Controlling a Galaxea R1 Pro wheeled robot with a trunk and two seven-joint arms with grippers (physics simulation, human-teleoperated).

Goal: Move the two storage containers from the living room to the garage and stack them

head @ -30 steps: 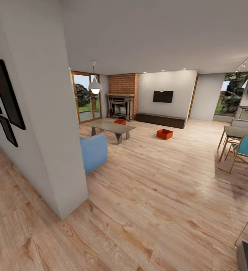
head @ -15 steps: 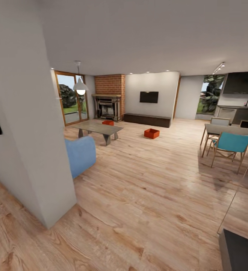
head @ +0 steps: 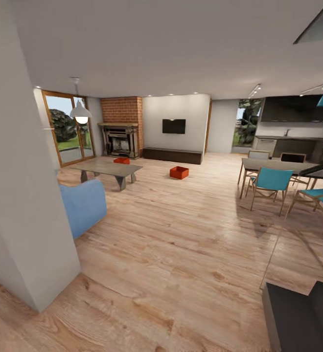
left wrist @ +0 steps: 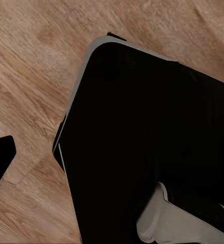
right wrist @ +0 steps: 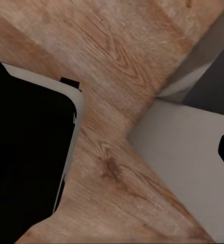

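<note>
Orange-red bins are sitting far across the plank floor (head: 181, 234); one bin (head: 179, 172) is lying in the open, the other (head: 122, 160) beyond the table (head: 107, 168) near the fireplace (head: 118, 139); neither pincer is showing clearly, so I cannot tell whether either is apart or together.

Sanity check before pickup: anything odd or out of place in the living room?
Nothing damaged or spilled. Both storage containers sit upright on the wood floor: one in the open, the other behind the coffee table, near the fireplace.
</note>
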